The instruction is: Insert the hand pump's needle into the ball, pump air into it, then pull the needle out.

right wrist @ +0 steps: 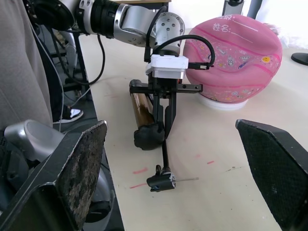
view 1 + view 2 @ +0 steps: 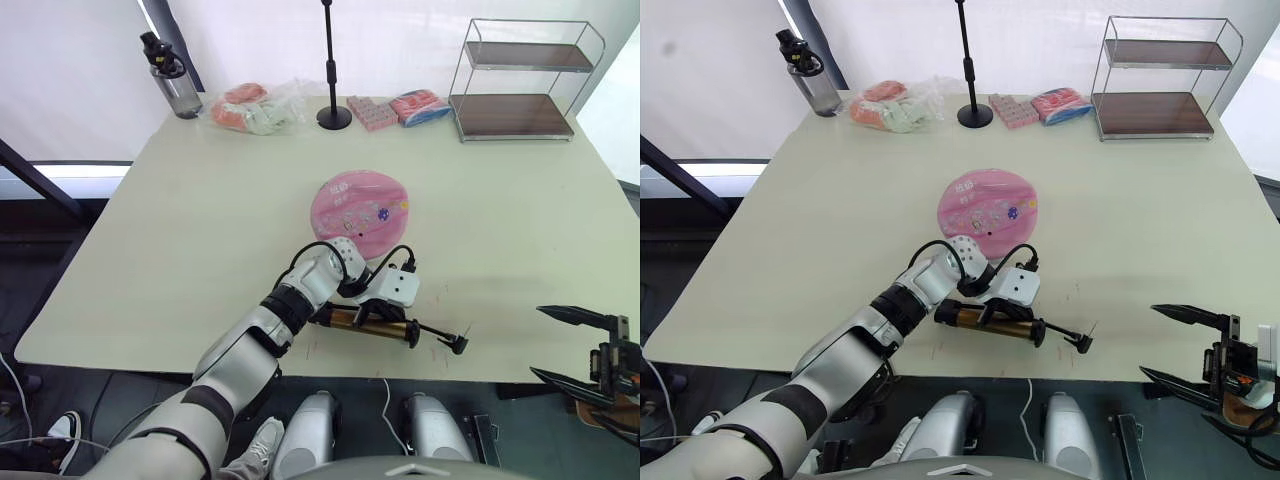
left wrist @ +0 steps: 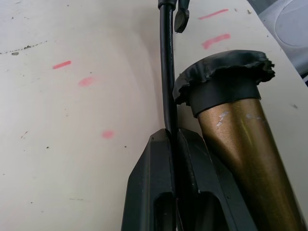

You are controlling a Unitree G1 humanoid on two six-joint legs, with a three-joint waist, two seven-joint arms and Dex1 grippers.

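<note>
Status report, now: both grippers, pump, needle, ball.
Left gripper shut on the hose beside the hand pump. Right gripper open, off the table edge. Needle lies on the table, clear of the ball.

The left arm reaches forward over the near part of the table, forearm angled to the robot's right, wrist bent so the left gripper [image 1: 162,111] points down and to the robot's right. Its two black fingers [image 3: 149,192] are pressed together on the thin black hose [image 3: 166,72], which runs out straight between them; the hand pump [image 2: 365,324] lies just beside the fingers, touching them along its barrel. The right arm is held low off the near right corner of the table, well apart from the left. The right gripper [image 2: 568,345] points to the robot's left, its two fingers spread wide with nothing between them.
</note>
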